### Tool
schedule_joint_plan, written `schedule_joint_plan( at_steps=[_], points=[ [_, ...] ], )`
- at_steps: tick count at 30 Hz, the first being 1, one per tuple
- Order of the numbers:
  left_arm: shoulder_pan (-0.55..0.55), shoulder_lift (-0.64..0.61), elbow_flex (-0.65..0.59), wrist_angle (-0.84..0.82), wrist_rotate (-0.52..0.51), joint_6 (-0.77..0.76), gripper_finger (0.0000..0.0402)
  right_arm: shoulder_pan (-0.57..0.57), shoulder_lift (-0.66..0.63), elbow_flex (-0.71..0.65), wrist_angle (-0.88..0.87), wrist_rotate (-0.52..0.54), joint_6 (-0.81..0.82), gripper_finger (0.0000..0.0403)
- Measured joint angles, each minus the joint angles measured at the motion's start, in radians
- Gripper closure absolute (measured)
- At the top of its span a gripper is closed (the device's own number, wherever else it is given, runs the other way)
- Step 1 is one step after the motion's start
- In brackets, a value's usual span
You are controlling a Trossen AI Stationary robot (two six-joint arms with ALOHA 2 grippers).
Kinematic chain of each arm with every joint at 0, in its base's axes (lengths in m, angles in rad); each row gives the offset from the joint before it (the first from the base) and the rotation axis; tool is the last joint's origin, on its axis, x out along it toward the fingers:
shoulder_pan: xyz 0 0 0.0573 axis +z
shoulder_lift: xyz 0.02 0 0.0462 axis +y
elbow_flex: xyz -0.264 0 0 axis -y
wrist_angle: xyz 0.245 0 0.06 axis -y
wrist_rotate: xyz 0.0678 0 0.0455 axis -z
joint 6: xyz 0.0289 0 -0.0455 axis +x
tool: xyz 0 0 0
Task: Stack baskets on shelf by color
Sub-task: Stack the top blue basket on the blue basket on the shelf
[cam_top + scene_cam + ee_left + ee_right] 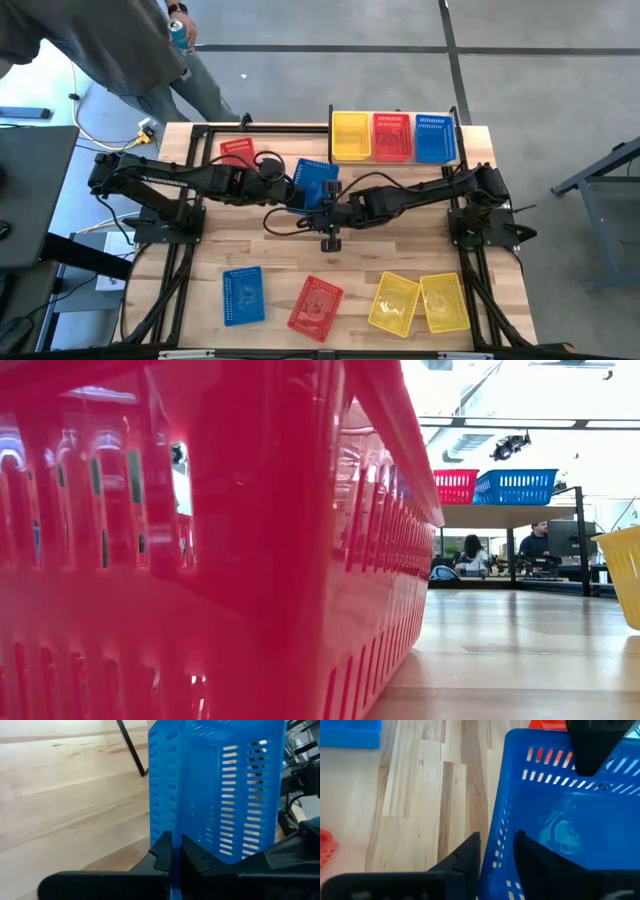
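Observation:
A blue basket point(316, 180) is held over the middle of the table between both arms. My left gripper point(172, 857) comes from the left and is shut on it. My right gripper point(497, 847) comes from the right, open, one finger outside and one inside the basket's wall point(502, 835). The shelf point(456, 158) at the far right bears a yellow basket point(350, 135), a red basket point(392, 136) and a blue basket point(434, 138) side by side. A red basket point(237, 151) rests on the table behind my left arm. My left gripper pinches an upright edge of the blue basket's wall point(172, 837) between its two fingers, coming slanting down from the table's left. The basket is held roughly level past the fingers, raised off the table. My right gripper straddles the near wall point(499, 865); whether its fingers touch it I cannot tell.
Along the near edge lie a blue basket point(242, 295), a red basket point(316, 305) that fills the low view point(200, 560), and two yellow baskets point(393, 302) point(444, 300). A person point(100, 45) stands beyond the far left corner.

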Motion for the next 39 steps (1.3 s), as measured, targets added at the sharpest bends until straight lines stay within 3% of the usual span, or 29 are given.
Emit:
schedule_joint_plan(
  at_steps=[11, 18, 30, 39],
  points=[
    [-0.001, 0.0, 0.0, 0.02, 0.033, 0.026, 0.0396, -0.005, 0.005, 0.0, -0.021, -0.007, 0.06, 0.0396],
    [0.002, 0.0, 0.0, 0.022, 0.052, 0.059, 0.0358, -0.005, 0.005, 0.0, -0.035, -0.023, 0.101, 0.0401],
    [0.055, -0.002, 0.002, 0.03, 0.185, 0.178, 0.0259, 0.009, 0.007, 0.007, -0.133, -0.026, 0.228, 0.0402],
    [0.106, -0.013, 0.002, 0.032, 0.258, 0.334, 0.0239, 0.058, -0.012, 0.009, -0.189, -0.062, 0.334, 0.0402]
  ],
)
